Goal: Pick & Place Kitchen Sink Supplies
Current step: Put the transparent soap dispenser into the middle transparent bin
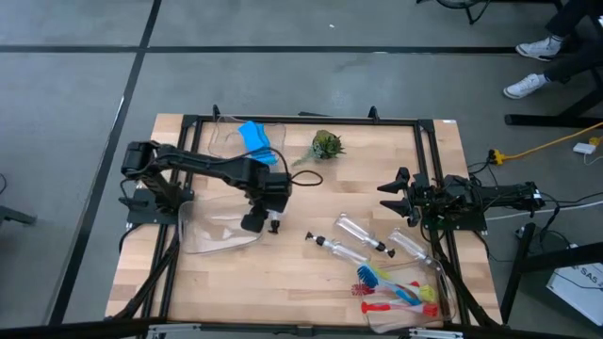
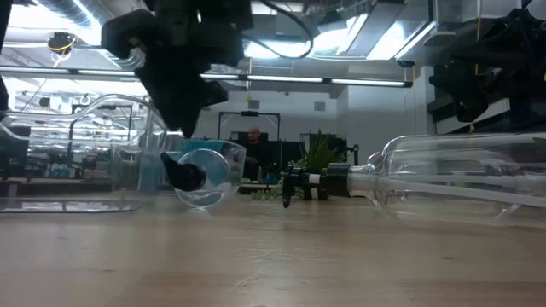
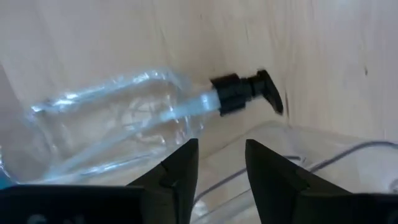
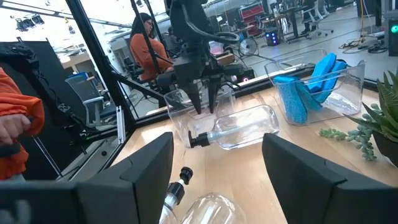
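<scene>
Left: two bins (image 1: pixel 212 231), sponge (image 1: pixel 254 137) inside the far one. Centre back: plant (image 1: pixel 327 144). Right front: bottles (image 1: pixel 363 237) lying on table (image 1: pixel 283 282), brushes (image 1: pixel 400 292) just before them.

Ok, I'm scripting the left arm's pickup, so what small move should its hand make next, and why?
Probably open the left hand wider. Its fingers are part shut above the clear bottle, which lies on its side on the wood beside the clear bin, not yet gripped. The right hand waits at the table's right edge.
</scene>
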Controlling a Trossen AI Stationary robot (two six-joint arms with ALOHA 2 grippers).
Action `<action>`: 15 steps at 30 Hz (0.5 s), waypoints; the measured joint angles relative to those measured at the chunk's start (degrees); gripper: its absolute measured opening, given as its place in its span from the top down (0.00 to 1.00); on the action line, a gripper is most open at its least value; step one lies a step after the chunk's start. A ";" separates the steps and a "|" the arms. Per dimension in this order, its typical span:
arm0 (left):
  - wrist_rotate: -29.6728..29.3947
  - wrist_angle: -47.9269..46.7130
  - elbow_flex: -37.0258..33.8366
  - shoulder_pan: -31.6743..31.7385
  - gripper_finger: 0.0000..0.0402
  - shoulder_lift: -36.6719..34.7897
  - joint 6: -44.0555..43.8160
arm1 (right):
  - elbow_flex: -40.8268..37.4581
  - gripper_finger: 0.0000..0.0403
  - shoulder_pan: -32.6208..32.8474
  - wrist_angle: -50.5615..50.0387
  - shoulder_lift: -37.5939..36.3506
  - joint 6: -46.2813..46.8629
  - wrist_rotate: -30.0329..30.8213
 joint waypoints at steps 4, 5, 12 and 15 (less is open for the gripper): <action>-0.08 0.18 -2.08 0.51 0.68 -2.30 -2.16 | -0.01 0.39 0.01 -0.02 0.00 -0.01 0.00; -0.20 0.17 -2.33 0.75 0.68 -2.78 -2.49 | 0.00 0.39 0.02 0.00 0.00 -0.01 0.00; -0.55 1.33 -2.74 0.23 0.68 -3.45 6.31 | 0.00 0.39 0.01 0.00 0.00 -0.02 0.00; -0.36 1.89 -2.74 -0.82 0.68 -3.13 9.02 | -0.01 0.39 0.00 -0.02 0.00 -0.02 0.00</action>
